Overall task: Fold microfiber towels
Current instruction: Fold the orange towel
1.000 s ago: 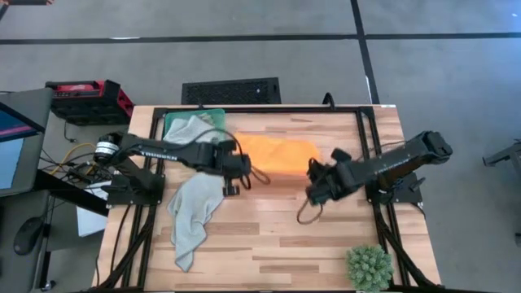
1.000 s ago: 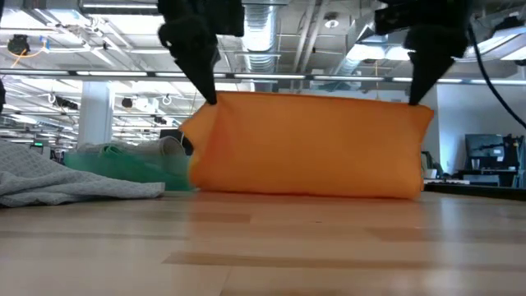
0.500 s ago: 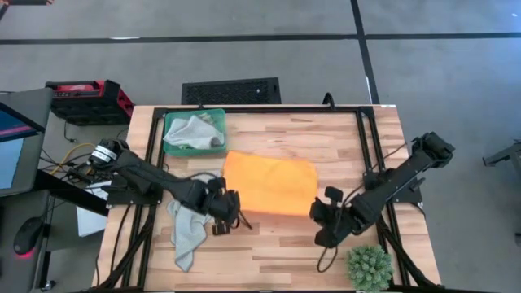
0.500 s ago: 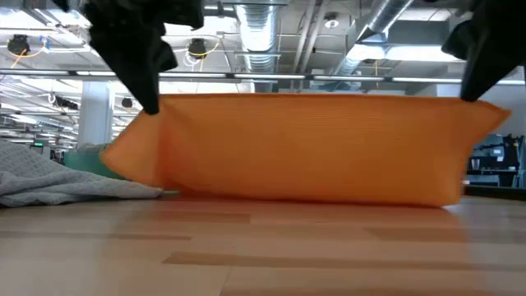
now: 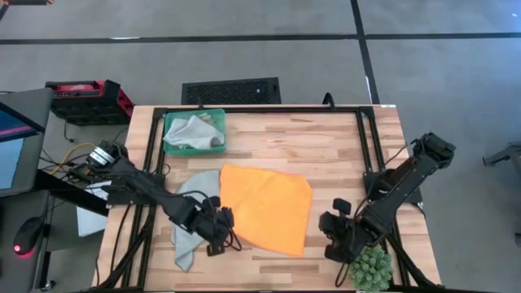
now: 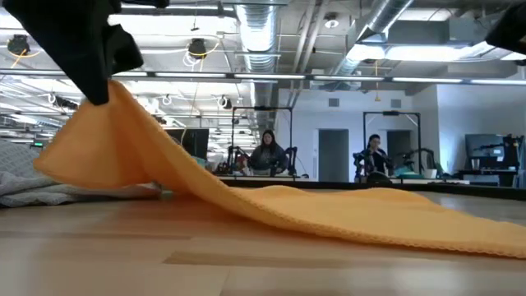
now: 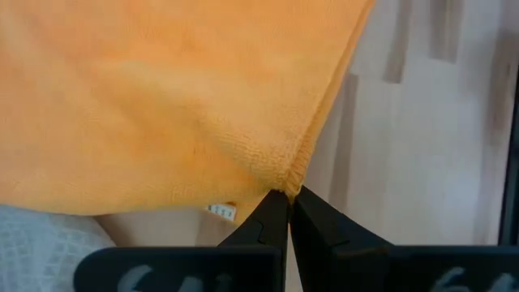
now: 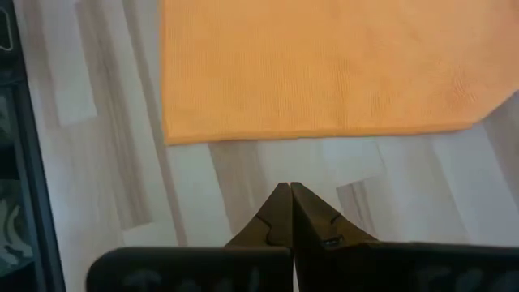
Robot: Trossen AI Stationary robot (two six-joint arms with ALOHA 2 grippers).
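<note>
Overhead, the bright orange microfiber towel [image 5: 266, 207] lay spread across the middle of the pale wooden slat table [image 5: 326, 142], its near edge toward 6 o'clock. The left gripper [image 5: 218, 230] sat at roughly 8 o'clock from the table's centre, its fingers pressed together on the towel's near-left corner — the left wrist view showed the two dark fingertips [image 7: 285, 212] pinching the orange hem, with a small white tag just beside them. In the low view that corner was lifted off the wood while the rest of the cloth sloped down and rested flat.

The right gripper [image 5: 335, 241] was at about 5 o'clock, just beside the spiky green plant ball [image 5: 370, 268]. Its fingers were together and held nothing; the right wrist view showed the orange edge lying apart from the fingertips [image 8: 284, 212], with bare wood between.

A pale grey microfiber towel [image 5: 189, 218] lay crumpled at 8 o'clock, partly under the orange one and the left arm. At 11 o'clock the rigid green tray [image 5: 218, 118] held another pale grey cloth [image 5: 189, 132] — bunched, not flat.
</note>
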